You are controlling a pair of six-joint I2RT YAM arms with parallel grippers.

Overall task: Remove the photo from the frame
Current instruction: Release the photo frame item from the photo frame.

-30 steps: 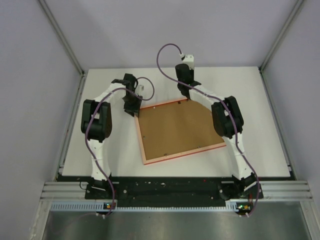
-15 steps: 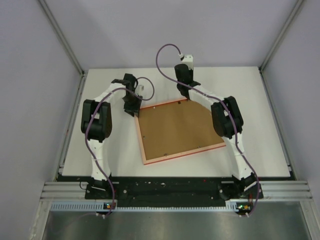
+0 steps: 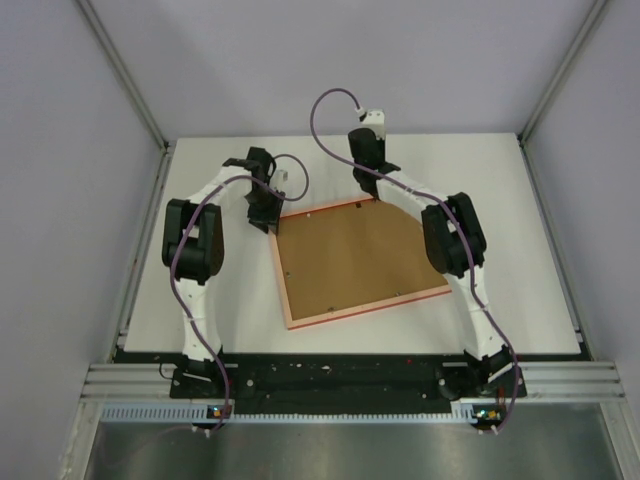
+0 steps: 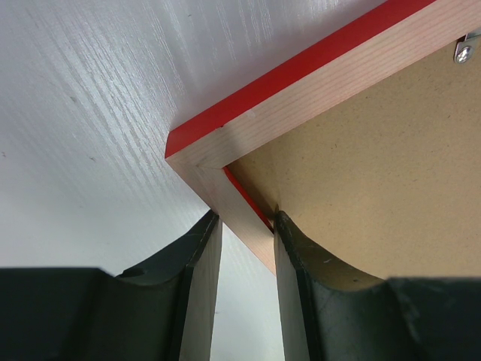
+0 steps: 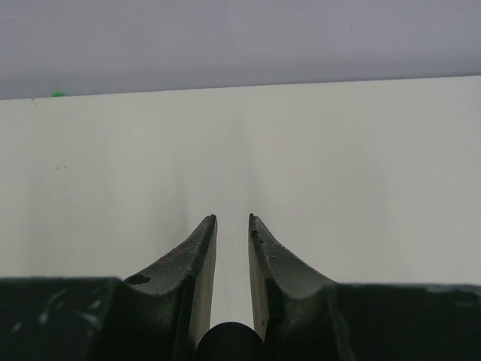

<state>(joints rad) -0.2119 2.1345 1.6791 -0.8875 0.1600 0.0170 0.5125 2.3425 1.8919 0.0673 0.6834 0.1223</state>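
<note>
Well, the frame (image 3: 279,280) lies face down near the middle of the white table (image 3: 500,200), turned a little askew, with its pale rim and the brown backing board (image 3: 355,255) uppermost. The photo itself is out of sight.

The left gripper (image 3: 262,218) sits at the frame's 10 o'clock corner. From the left wrist, its two fingers (image 4: 197,256) straddle the wooden side rail just below that corner, one outside against the table and one inside against the board, pressed onto the rail. A strip of the red face shows along the frame's edge there, and a small metal clip (image 4: 464,51) is at 1 o'clock.

The right gripper (image 3: 371,188) hangs at the frame's 12 o'clock edge. Its fingers (image 5: 201,256) stand a narrow slit apart with a dark, round-ended thing between them, only bare table beyond.
</note>
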